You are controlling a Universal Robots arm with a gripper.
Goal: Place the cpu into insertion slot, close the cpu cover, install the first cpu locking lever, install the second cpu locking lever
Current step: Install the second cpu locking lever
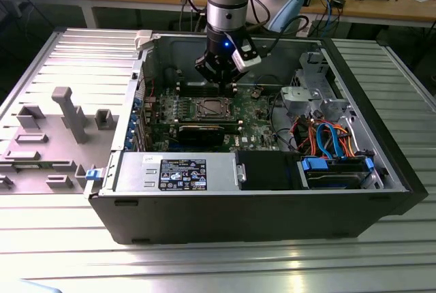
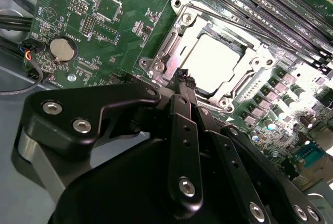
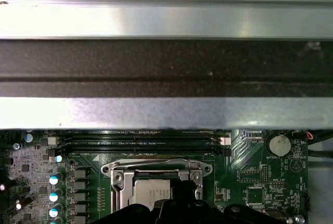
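Note:
The cpu (image 2: 213, 62) (image 3: 150, 191) lies in the insertion slot (image 1: 210, 108), its pale metal top showing through the window of the cpu cover (image 2: 177, 36) (image 3: 156, 168). The cover lies flat over the chip. The slot's contact field is hidden beneath the chip. My gripper (image 2: 184, 84) (image 1: 219, 75) hangs just above the socket's edge, near one corner of the frame. Its black fingers (image 2: 183, 130) are pressed together, and I see nothing between them. In the first wrist view the fingertips (image 3: 183, 190) overlap the chip's edge.
Long black memory slots (image 2: 250, 0) (image 3: 140, 140) run beside the socket. A coin battery (image 2: 63, 49) (image 3: 277, 143) sits on the board. Also in the open case are a black expansion card (image 1: 201, 133), a power supply (image 1: 174, 170) and a drive cage with cables (image 1: 327, 136). The case wall (image 3: 166, 62) stands close.

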